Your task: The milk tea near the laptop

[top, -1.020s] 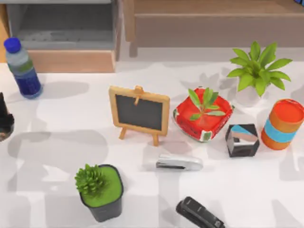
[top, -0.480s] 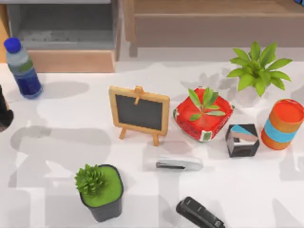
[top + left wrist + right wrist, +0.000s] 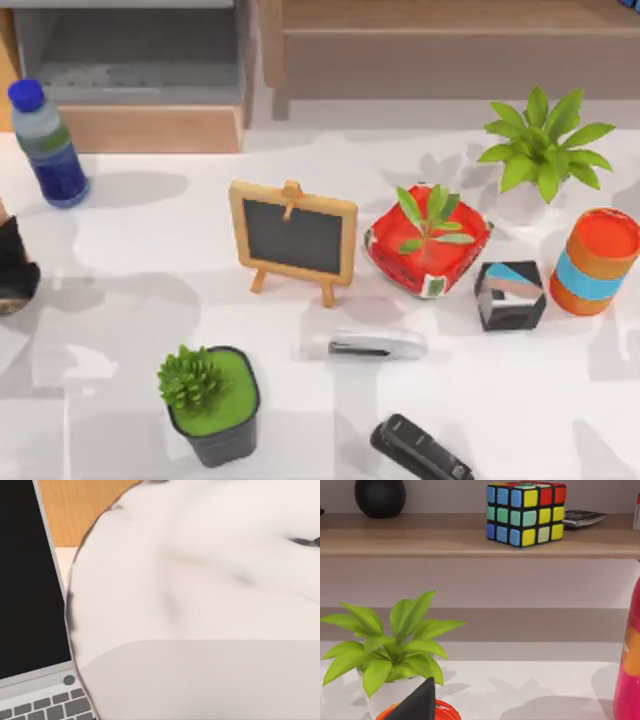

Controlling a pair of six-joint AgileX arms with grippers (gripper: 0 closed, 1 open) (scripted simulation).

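White table (image 3: 560,400), chalkboard (image 3: 294,238), stapler (image 3: 378,345)

Left arm (image 3: 12,262) — black, blocky, matte casing at the table's left edge, brownish rounded part at its lower end. Right wrist view: one dark, pointed, wedge-shaped fingertip (image 3: 417,704) of the right gripper — plain, smooth surface.

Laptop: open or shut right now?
Open. The left wrist view shows the laptop with its black screen standing above its keyboard rows. The left gripper sits at the table's left edge in the top view.
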